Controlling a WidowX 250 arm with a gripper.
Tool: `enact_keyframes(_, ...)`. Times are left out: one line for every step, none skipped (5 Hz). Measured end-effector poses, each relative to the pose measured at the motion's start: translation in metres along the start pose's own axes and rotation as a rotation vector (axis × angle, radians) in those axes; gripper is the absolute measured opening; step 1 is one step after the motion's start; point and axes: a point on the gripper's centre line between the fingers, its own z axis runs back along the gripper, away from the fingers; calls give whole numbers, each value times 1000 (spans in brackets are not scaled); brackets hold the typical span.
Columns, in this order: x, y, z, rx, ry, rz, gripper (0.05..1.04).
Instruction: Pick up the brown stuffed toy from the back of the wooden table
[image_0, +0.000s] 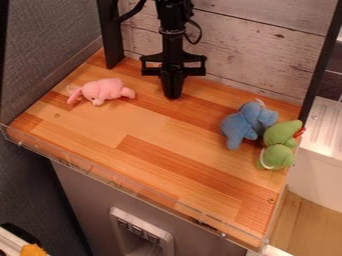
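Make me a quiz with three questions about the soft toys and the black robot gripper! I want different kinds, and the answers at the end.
1. True or false: the black robot gripper is nearer to the pink plush toy than to the green plush toy with a red bit.

2. Pick one: which colour plush toy is right next to the blue plush toy?
a) pink
b) yellow
c) green

3. Fill in the missing word: the brown, striped tabletop under the toys is made of ____.

Key: 1. true; 2. c; 3. wood
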Motion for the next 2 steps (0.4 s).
enact_keyframes(0,1,-1,3,2,-58,83)
enact_keyframes(0,1,0,5,5,-85,83)
